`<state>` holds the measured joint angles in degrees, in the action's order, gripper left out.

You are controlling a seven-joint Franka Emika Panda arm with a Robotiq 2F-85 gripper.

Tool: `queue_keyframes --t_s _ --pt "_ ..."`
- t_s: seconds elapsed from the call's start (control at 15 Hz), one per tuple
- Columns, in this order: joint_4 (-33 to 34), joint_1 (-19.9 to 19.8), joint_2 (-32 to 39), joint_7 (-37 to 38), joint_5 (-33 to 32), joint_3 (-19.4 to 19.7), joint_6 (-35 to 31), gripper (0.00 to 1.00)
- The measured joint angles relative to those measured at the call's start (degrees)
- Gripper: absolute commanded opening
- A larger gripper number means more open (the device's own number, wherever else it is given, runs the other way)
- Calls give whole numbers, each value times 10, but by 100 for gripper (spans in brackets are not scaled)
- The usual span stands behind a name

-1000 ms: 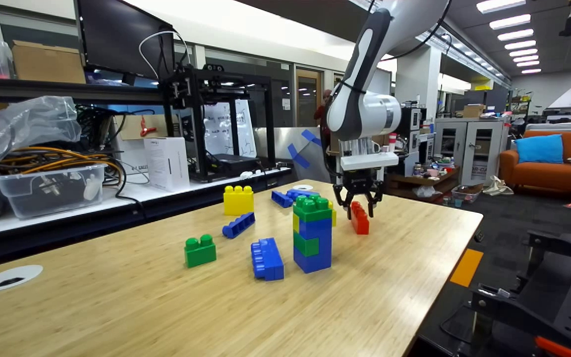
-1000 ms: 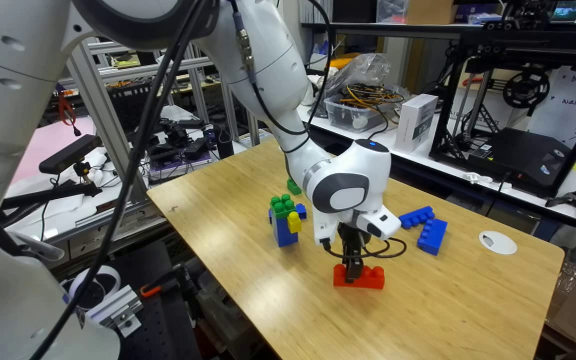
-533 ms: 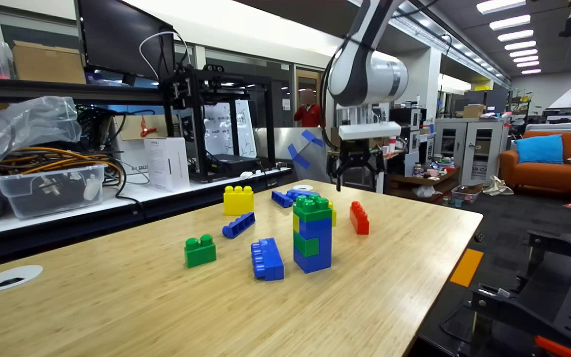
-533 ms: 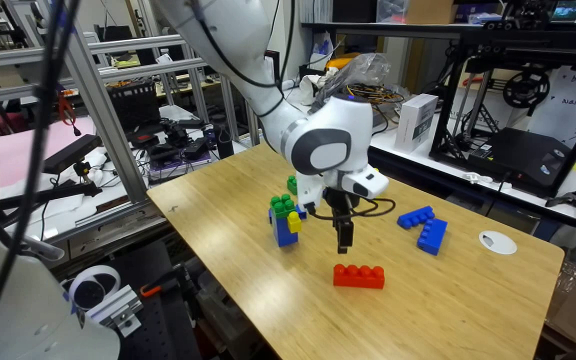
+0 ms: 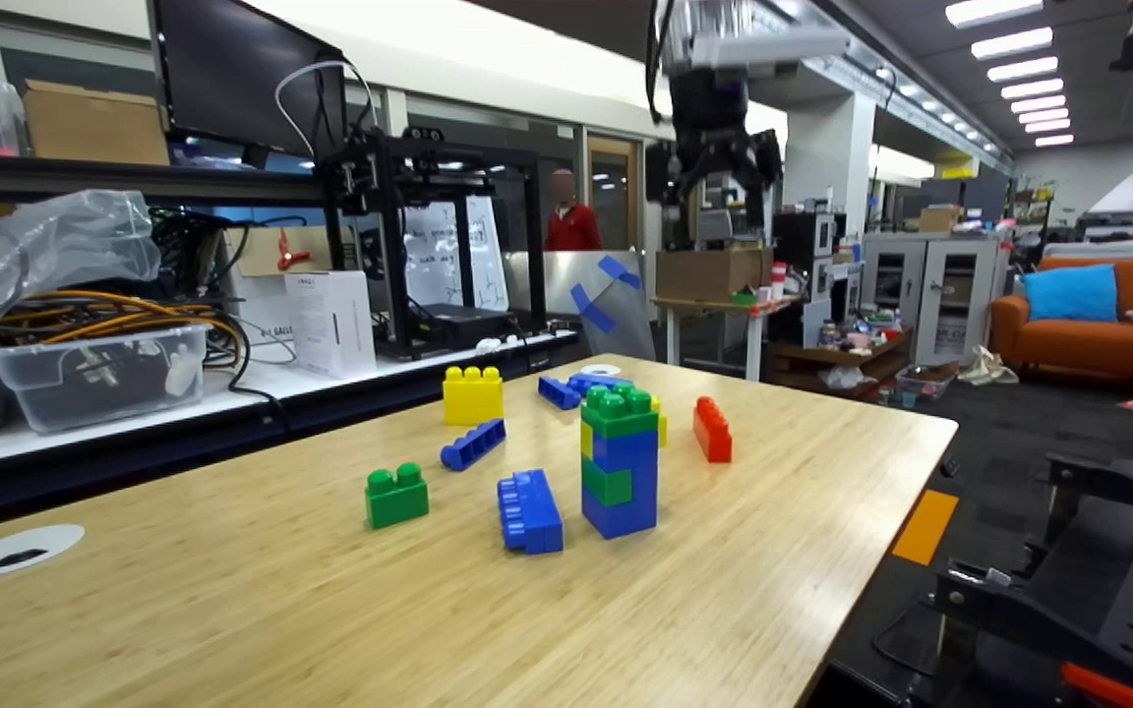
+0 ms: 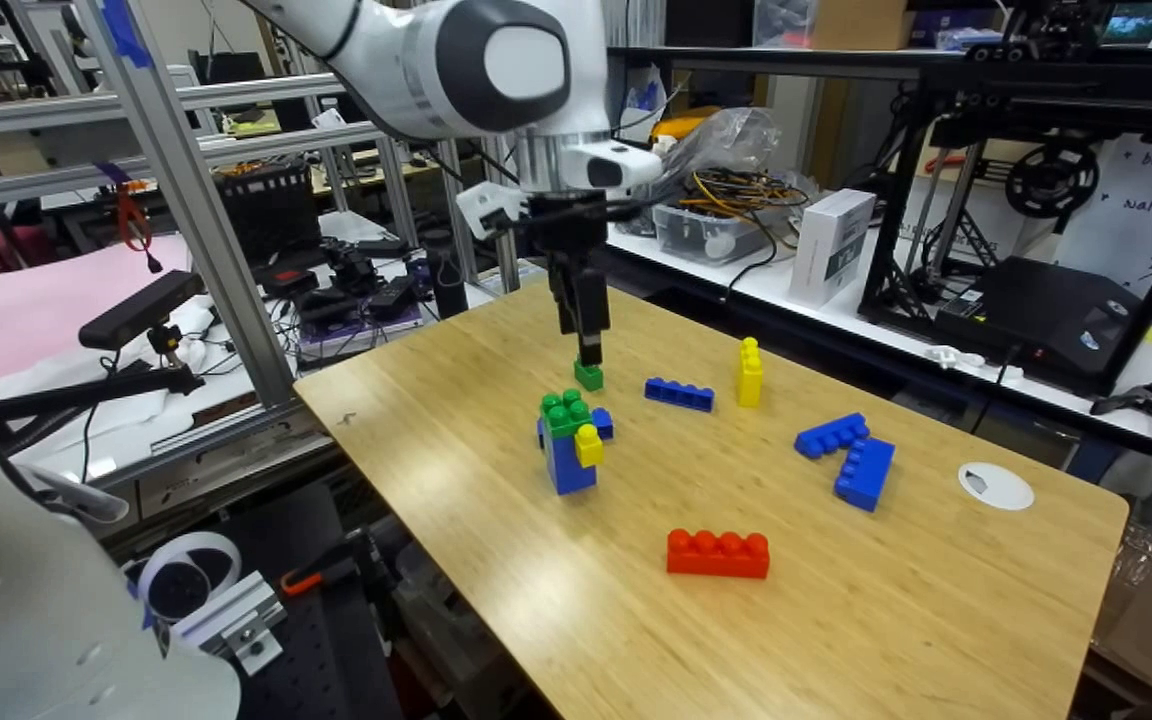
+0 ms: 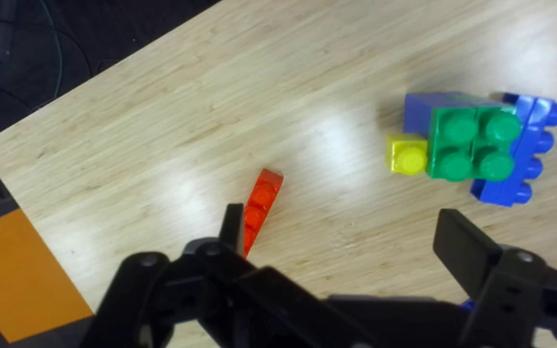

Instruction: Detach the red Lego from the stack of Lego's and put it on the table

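Observation:
The red Lego (image 5: 713, 433) lies on the table (image 5: 330, 619) with its studs up, apart from the stack of Lego's (image 5: 621, 477). That stack (image 6: 570, 462) stands upright, green on top and blue below, with a yellow piece on one side. High over the table my gripper (image 5: 714, 211) hangs with nothing between its fingers. In the wrist view the jaws of the gripper (image 7: 341, 215) are spread wide; the left finger (image 7: 232, 227) covers part of the red Lego (image 7: 262, 195), well below it.
Near the stack lie a loose blue brick (image 5: 530, 513) and a small green brick (image 5: 396, 500). Farther off are a yellow brick (image 6: 750, 372), a blue brick (image 6: 679, 394) and two more blue bricks (image 6: 863, 475) by the white grommet (image 6: 996, 486). A shelf (image 6: 776, 275) borders the table.
My gripper was down around the red Lego. Its jaws have spread wider and it has risen and moved away, while the red Lego has stayed in place on the table.

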<state>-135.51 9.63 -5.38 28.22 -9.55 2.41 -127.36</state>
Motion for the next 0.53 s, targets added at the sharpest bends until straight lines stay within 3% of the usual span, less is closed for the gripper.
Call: queue_keyframes --t_s 0.2,0.53 --pt "-14 1 -53 -12 -6 -50 37 100" --pt "-19 -6 -52 -27 -6 -51 39 100"
